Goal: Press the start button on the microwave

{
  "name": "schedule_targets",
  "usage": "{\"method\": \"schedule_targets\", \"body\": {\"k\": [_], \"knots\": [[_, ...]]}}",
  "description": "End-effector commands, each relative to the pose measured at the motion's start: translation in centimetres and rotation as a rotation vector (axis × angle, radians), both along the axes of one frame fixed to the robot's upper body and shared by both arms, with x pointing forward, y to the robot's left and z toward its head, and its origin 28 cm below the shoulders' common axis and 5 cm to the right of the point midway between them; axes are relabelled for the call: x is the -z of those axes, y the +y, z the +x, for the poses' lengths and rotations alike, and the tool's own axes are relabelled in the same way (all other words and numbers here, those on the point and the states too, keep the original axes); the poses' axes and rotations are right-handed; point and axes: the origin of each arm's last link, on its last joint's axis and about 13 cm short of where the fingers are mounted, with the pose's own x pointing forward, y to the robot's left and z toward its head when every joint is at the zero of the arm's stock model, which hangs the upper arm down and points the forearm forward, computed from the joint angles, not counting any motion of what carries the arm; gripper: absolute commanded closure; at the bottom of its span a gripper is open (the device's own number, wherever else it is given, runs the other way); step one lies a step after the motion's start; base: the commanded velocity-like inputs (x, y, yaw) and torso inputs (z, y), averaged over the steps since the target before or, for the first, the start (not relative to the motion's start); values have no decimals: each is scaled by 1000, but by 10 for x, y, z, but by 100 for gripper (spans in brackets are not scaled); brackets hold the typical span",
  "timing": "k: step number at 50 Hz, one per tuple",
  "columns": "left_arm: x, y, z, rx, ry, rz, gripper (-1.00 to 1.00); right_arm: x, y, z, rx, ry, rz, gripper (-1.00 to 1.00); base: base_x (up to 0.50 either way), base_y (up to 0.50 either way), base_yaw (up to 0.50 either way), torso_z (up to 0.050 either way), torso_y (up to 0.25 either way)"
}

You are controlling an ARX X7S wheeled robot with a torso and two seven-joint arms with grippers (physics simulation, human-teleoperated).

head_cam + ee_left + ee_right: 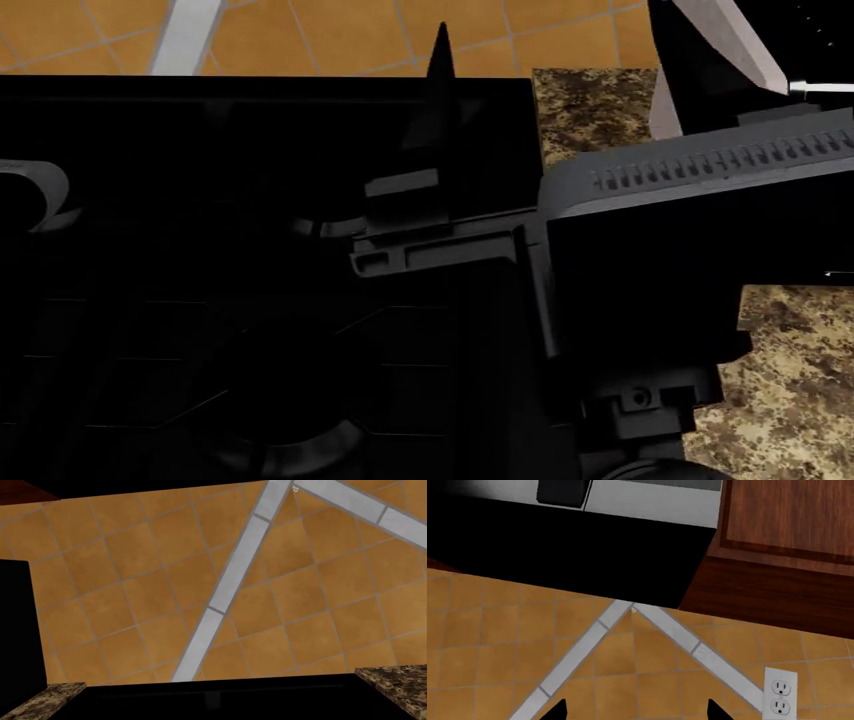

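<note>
The microwave [560, 555] hangs above the tiled wall in the right wrist view, a black box with a white-grey face [647, 502]; no button or label shows. My right gripper [635, 711] is open and empty, its two black fingertips [557, 711] wide apart and pointing at the orange tiles below the microwave. In the head view a black pointed finger [441, 55] rises over the dark stove, and another dark finger shape [687, 60] stands at the upper right. The left gripper's jaws are lost in the black at the edge of the left wrist view.
A wide black stove [200, 250] fills most of the head view, with speckled granite counter [787, 400] to its right. A wooden cabinet [787, 540] adjoins the microwave. A white outlet [779, 697] sits on the orange tiled wall [167, 580], crossed by grey-white stripes [233, 565].
</note>
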Motion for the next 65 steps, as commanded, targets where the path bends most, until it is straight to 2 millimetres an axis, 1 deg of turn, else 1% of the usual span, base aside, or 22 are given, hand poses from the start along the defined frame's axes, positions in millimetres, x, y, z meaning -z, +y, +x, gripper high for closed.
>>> {"method": "schedule_targets", "body": {"k": [1, 3, 7, 11, 15, 18, 19, 20, 26, 33, 38, 47, 57, 65], "knots": [[-1, 1, -1, 2, -7, -1, -100, -33, 1, -20, 65, -154, -67, -100, 0, 0, 0, 0, 0], [-2, 1, 0, 2, -8, 0, -100, -38, 0, -21, 85, -174, -91, -100, 0, 0, 0, 0, 0], [-1, 1, 0, 3, -9, 0, -100, -58, -3, -24, 90, -232, -95, -100, 0, 0, 0, 0, 0], [-2, 1, 0, 5, -11, 2, -100, -75, -6, -23, 99, -263, -98, -100, 0, 0, 0, 0, 0], [-2, 1, 0, 4, -13, 3, -100, -86, -11, -21, 113, -278, -89, -100, 0, 0, 0, 0, 0], [-2, 1, 0, 4, -12, 4, -100, -98, -18, -21, 121, -304, -79, -100, 0, 0, 0, 0, 0], [-2, 1, 0, 4, -13, 5, -100, -98, -18, -21, 121, -304, -79, -100, 0, 0, 0, 0, 0], [-3, 1, 0, 5, -15, 5, -100, -108, -21, -20, 121, -313, -76, 100, 0, 0, 0, 0, 0], [-3, 2, -1, 6, -16, 6, -100, -127, -24, -10, 99, -294, -94, 100, 0, 0, 0, 0, 0], [-4, 2, -1, 6, -16, 7, -100, -149, -24, 3, 48, -260, -129, 100, 0, 0, 0, 0, 0], [-4, 1, -1, 10, -16, 10, -100, -159, -22, 11, 44, -260, -150, 100, 0, 0, 0, 0, 0], [-6, 1, -2, 10, -16, 13, -100, -178, -13, 17, 23, -299, -202, 100, 0, 0, 0, 0, 0], [-4, 1, -1, 10, -13, 15, -100, -200, -3, 18, -3, -334, -242, 100, 0, 0, 0, 0, 0], [-3, 0, 1, 14, -13, 17, -100, -217, 7, 26, -33, -346, -285, 100, 0, 0, 0, 0, 0]]}}
